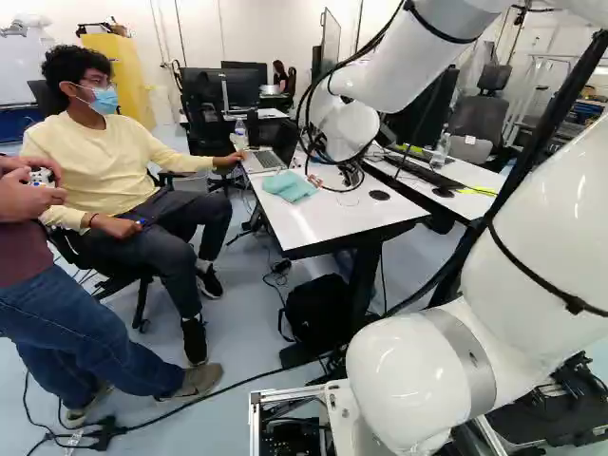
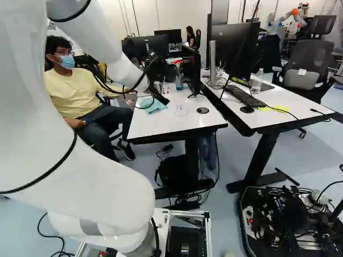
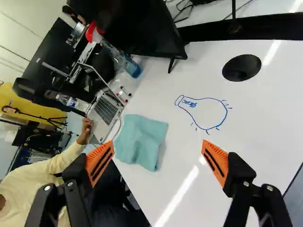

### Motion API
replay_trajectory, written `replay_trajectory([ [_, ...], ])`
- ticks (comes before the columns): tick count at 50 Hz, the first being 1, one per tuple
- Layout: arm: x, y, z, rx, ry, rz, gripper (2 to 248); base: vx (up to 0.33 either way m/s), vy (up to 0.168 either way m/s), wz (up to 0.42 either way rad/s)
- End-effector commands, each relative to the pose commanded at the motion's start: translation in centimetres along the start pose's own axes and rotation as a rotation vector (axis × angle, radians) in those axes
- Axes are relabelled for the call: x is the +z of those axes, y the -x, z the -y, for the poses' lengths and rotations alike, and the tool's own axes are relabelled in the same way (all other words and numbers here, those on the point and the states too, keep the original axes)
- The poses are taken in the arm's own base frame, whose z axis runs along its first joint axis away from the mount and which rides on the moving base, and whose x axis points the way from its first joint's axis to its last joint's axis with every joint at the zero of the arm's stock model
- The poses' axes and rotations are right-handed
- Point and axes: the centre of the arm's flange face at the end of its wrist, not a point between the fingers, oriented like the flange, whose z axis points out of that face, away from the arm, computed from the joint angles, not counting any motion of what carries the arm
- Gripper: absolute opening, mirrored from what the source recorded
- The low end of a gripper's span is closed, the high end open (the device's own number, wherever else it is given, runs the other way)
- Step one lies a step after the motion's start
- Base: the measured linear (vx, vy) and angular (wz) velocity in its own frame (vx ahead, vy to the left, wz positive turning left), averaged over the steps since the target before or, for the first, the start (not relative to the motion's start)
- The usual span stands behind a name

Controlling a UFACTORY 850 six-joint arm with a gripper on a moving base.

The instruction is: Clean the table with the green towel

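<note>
In the right base view my gripper (image 2: 159, 95) hangs over the white table (image 2: 166, 125), close to the green towel (image 2: 154, 106). The wrist view shows the gripper (image 3: 157, 158) wide open, nothing held between its orange pads. Crumpled and pale teal-green, the towel (image 3: 139, 139) lies ahead of the fingers, nearer the one on the seated person's side, at the table's edge. A blue light-bulb drawing (image 3: 206, 113) marks the tabletop ahead of the other finger. The left base view also has the towel (image 1: 290, 185) on the table.
Beyond the towel are a laptop (image 3: 105, 109) with a person's hand at it, a spray bottle (image 3: 128, 64) with a red top and a monitor (image 3: 137, 28). A black cable grommet (image 3: 241, 68) sits past the drawing. Another robot (image 2: 286, 19) stands far back.
</note>
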Motion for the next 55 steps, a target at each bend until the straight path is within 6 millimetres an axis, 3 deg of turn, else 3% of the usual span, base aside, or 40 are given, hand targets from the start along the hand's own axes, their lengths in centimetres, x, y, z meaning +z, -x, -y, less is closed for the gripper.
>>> replay_trajectory([
  [19, 0.0, -1.2, 1.5, 0.131, -0.011, 0.111, 247, 0.0, 0.0, 0.0],
  [42, -2.7, 0.7, 4.3, 0.185, -0.091, 0.244, 247, 0.0, 0.0, 0.0],
  [55, -2.5, 0.4, 6.9, 0.173, -0.126, 0.25, 247, 0.0, 0.0, 0.0],
])
